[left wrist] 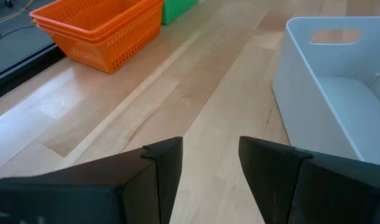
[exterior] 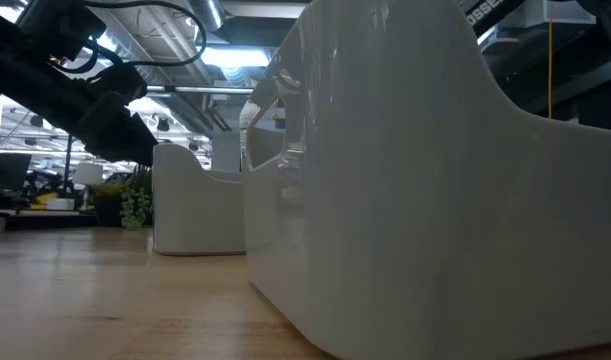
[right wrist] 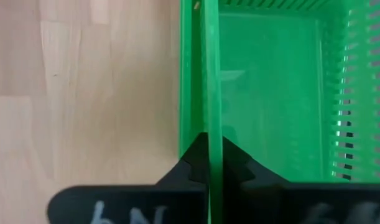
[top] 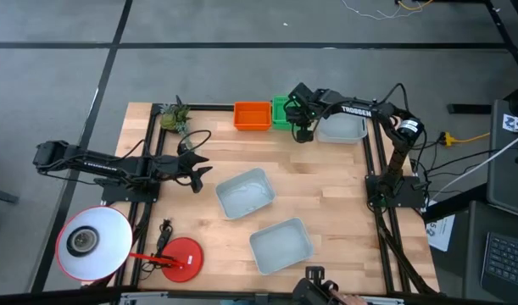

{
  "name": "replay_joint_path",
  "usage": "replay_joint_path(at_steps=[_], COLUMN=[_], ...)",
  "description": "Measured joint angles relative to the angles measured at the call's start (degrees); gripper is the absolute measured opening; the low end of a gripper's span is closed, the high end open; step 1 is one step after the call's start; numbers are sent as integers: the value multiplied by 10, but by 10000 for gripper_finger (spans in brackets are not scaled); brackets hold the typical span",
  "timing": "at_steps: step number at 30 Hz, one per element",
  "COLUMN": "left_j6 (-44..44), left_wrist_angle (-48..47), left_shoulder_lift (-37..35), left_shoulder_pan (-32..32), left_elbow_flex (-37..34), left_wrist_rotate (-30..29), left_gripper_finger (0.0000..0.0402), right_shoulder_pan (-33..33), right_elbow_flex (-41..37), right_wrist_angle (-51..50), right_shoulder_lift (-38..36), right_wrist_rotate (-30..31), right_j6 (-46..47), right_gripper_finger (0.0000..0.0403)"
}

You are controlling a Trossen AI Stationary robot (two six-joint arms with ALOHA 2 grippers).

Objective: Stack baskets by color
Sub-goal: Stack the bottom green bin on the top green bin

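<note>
At the far left of the high view, the lamp (top: 93,243) with its white round shade sits at the lower left, and its red round base (top: 181,258) lies just right of it on the bench (top: 326,182). Above them the left arm lies level across the bench's left edge, and the left hand (top: 200,167) hangs over bare wood left of centre with its fingers part open and nothing between them; its wrist view shows the two dark fingers (left wrist: 165,165) apart over the planks. A small green plant (top: 175,117) stands at the bench's upper left corner.

Right of the left hand, a pale grey basket (top: 244,192) sits near the middle of the bench, and a second pale grey basket (top: 281,246) lies below and right of it, near the lower edge. Along the upper edge, the orange baskets (top: 252,115) are nested together as one stack, and the green basket (top: 282,112) stands just beside them on the right.

The right hand (top: 303,129) is at that green basket's near right corner. In its wrist view the fingers are pinched tight on the basket's thin green wall (right wrist: 212,93), which runs up between them. A third pale grey basket (top: 342,127) lies just right of the right hand, at the upper right of the bench, partly under the right arm.
</note>
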Motion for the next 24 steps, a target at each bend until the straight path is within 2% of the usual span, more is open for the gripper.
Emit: replay_joint_path(at_steps=[20, 24], left_j6=[-1, -1], left_wrist_angle=[0, 0], left_shoulder_lift=[0, 0], left_shoulder_pan=[0, 0], left_elbow_flex=[0, 0], left_wrist_rotate=[0, 0], left_gripper_finger=[151, 151], right_shoulder_pan=[-1, 7], right_elbow_flex=[1, 30], right_wrist_angle=[-1, -48], right_shoulder_lift=[0, 0], right_wrist_rotate=[0, 1], right_j6=[11, 19], right_gripper_finger=[98, 103])
